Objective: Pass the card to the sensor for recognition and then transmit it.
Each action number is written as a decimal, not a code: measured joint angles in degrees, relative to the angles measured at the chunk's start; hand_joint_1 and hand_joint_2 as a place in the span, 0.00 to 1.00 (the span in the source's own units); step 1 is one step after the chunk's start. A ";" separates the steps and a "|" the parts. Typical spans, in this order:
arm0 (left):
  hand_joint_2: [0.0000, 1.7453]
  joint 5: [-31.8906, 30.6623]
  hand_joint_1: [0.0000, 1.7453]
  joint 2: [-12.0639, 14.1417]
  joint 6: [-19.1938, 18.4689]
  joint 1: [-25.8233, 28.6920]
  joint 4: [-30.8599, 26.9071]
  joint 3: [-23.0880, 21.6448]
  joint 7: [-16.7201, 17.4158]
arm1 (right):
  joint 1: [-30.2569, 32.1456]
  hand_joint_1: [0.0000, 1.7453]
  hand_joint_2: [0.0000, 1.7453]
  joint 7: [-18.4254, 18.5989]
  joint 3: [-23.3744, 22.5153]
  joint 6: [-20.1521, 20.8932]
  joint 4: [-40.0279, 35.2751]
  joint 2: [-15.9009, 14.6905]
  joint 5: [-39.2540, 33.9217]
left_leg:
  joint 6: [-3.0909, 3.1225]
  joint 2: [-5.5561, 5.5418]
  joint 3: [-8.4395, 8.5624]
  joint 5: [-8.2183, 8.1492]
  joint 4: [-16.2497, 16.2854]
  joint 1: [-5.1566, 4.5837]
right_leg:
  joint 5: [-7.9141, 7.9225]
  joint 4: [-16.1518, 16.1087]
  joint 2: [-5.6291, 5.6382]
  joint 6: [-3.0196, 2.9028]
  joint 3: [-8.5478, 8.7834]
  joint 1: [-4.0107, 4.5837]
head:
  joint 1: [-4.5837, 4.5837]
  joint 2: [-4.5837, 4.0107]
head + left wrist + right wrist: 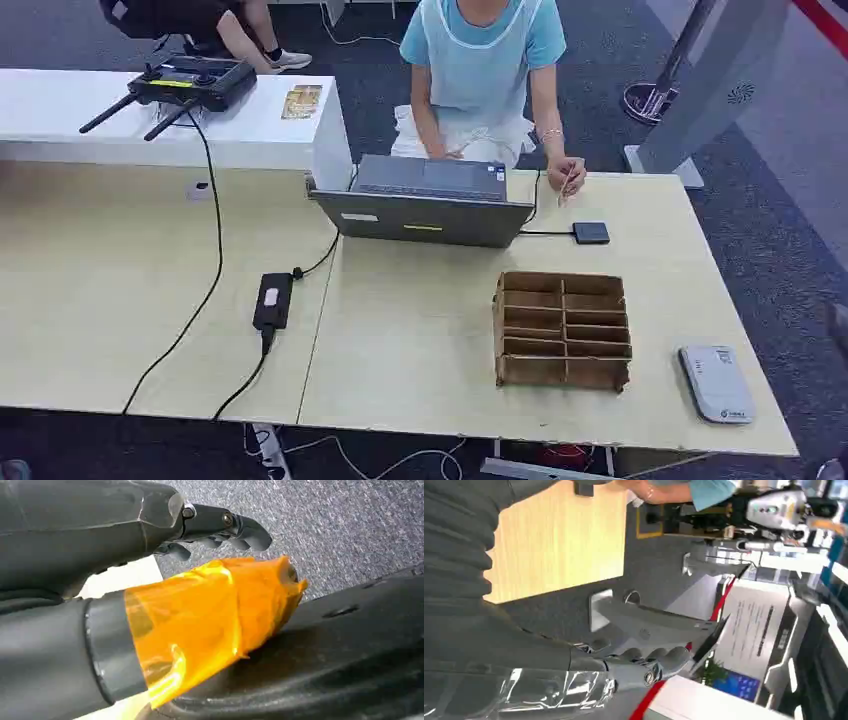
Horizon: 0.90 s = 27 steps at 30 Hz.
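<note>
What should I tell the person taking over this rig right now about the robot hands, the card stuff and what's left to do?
Left robot hand: hanging off the table over the carpet, fingers open, holding nothing. Right robot hand: also off the table, beside its edge, fingers open, holding nothing.
Things: the cardboard divider box sits on the table's right half; the small black pad, probably the sensor, lies beyond it, cabled to the laptop. A white device lies near the right front corner. The seated person's hand holds something thin above the pad; whether it is the card is unclear.
Done: nothing visible. Left: pick up the card, present it to the sensor, pass it on.
</note>
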 joint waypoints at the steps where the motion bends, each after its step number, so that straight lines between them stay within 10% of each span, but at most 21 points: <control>1: 0.00 0.26 0.00 -0.04 0.00 0.00 0.00 0.00 -0.04 | -0.32 0.00 1.00 -0.15 2.51 -2.28 -0.55 -0.42 3.98 | -0.01 -0.01 0.00 0.01 0.00 0.00 | 0.00 0.02 -0.01 0.00 0.00 0.00 | 0.02 -0.02; 10: 0.00 -1.16 0.00 0.07 -0.68 -0.11 0.13 0.00 -0.61 | -13.40 0.00 1.00 3.39 26.97 -14.75 -0.61 -6.55 36.65 | -0.11 0.06 0.05 0.08 0.00 0.00 | 0.03 0.12 0.10 -0.03 -0.02 -0.02 | 0.02 -0.02; 27: 0.00 -6.78 0.00 1.49 -2.43 -0.67 0.11 0.00 -0.66 | -41.76 0.00 1.00 10.97 50.70 -15.51 18.02 -10.75 56.77 | -0.18 -0.06 0.01 0.15 0.01 0.00 | 0.07 0.22 -0.04 -0.09 -0.09 0.02 | 0.04 0.00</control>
